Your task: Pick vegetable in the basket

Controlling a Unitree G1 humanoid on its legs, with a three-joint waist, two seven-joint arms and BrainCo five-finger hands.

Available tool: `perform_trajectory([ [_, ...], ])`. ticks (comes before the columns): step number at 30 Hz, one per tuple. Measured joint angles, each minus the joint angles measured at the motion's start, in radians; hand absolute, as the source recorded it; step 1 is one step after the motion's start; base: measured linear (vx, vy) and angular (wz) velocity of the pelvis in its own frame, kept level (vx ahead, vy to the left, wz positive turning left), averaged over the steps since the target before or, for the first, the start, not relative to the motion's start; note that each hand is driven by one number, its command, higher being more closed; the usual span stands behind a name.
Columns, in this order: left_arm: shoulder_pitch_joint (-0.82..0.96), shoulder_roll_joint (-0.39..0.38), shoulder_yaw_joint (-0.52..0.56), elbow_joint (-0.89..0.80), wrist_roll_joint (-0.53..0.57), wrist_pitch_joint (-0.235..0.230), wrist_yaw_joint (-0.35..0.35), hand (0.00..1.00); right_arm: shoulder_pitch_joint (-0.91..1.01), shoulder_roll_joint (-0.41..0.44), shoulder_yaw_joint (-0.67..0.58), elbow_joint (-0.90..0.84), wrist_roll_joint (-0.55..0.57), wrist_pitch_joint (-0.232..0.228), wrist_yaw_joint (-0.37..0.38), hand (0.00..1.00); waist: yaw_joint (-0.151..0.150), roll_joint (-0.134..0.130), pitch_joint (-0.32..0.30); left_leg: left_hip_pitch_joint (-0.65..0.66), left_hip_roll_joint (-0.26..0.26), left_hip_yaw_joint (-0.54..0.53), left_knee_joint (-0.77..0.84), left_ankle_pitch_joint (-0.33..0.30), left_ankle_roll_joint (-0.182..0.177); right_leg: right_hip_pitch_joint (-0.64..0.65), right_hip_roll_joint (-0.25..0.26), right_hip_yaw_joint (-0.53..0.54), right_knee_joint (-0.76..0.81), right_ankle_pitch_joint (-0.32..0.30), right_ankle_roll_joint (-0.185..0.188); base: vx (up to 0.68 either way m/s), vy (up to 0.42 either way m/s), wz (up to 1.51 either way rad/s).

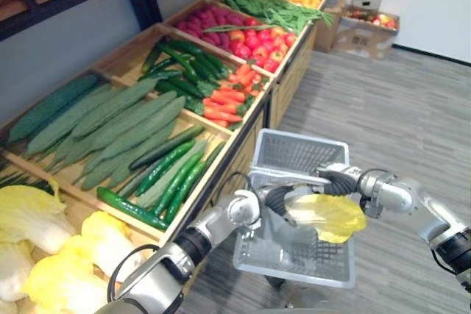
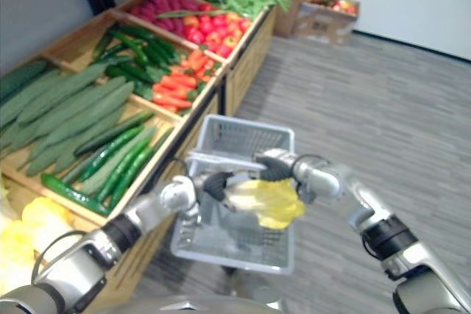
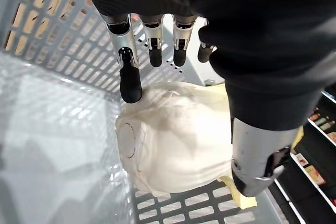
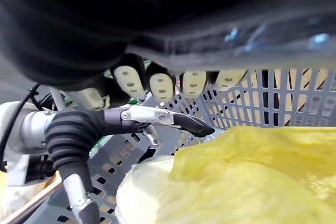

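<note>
The left hand (image 1: 274, 200) has its fingers spread open over a pale yellow leafy cabbage (image 1: 331, 217) in the mouth of the grey plastic mesh basket (image 1: 294, 140). The right hand (image 1: 337, 180) clenches the basket's handle, apparently steadying it for the drop.

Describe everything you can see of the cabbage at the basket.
The cabbage is a long leafy head lying sideways. Its round cut stem end is pale white and smooth, and its leafy end is crinkled yellow. It sits in the open top of the grey mesh basket. The left hand is open over the white end. The right hand, curled round the basket's handle, is just above the yellow leaves.
</note>
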Motion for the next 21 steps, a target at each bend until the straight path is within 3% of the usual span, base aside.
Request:
perform_trajectory([
  [5, -0.020, 0.090, -0.048, -0.209, -0.073, -0.010, -0.036, 0.00, 0.069, 0.001, -0.095, 0.011, 0.001, -0.002, 0.005, 1.00, 0.024, 0.001, -0.001, -0.019, 0.000, -0.051, 0.000, 0.000, 0.003, 0.007, -0.019, -0.040, 0.001, 0.003, -0.006, -0.01, -0.013, 0.27],
  [9, -0.038, 0.176, -0.069, -0.351, -0.091, 0.012, -0.048, 0.00, 0.104, 0.005, -0.180, 0.027, -0.001, -0.039, 0.011, 1.00, 0.026, 0.001, -0.001, -0.051, -0.004, -0.106, -0.002, 0.006, 0.013, 0.008, -0.044, -0.087, 0.000, 0.003, -0.006, -0.03, -0.011, 0.37],
  [11, -0.037, 0.240, -0.076, -0.493, -0.152, -0.001, -0.051, 0.00, 0.135, 0.005, -0.238, 0.070, -0.003, -0.026, 0.008, 1.00, 0.036, 0.001, -0.002, -0.064, -0.005, -0.129, -0.002, 0.008, 0.015, 0.008, -0.055, -0.107, -0.001, 0.003, -0.006, -0.05, -0.018, 0.39],
  [12, -0.038, 0.273, -0.073, -0.635, -0.196, -0.035, -0.046, 0.00, 0.166, 0.005, -0.287, 0.112, -0.003, -0.008, 0.005, 1.00, 0.056, 0.004, -0.004, -0.072, -0.011, -0.151, -0.003, 0.010, 0.019, 0.008, -0.066, -0.121, -0.003, 0.002, -0.006, -0.04, -0.008, 0.33],
  [15, -0.037, 0.280, -0.074, -0.742, -0.225, -0.082, -0.045, 0.00, 0.189, 0.011, -0.328, 0.159, -0.011, 0.014, 0.004, 1.00, 0.057, 0.009, -0.010, -0.095, -0.017, -0.185, -0.003, 0.013, 0.025, 0.010, -0.087, -0.155, -0.005, 0.001, -0.005, -0.05, -0.005, 0.36],
  [21, -0.017, 0.338, -0.056, -0.797, -0.223, -0.088, -0.039, 0.00, 0.301, 0.046, -0.471, 0.212, -0.029, 0.024, 0.003, 1.00, 0.077, 0.024, -0.041, -0.137, -0.019, -0.251, -0.003, 0.016, 0.032, 0.007, -0.112, -0.211, -0.009, -0.002, -0.004, -0.04, -0.008, 0.33],
])
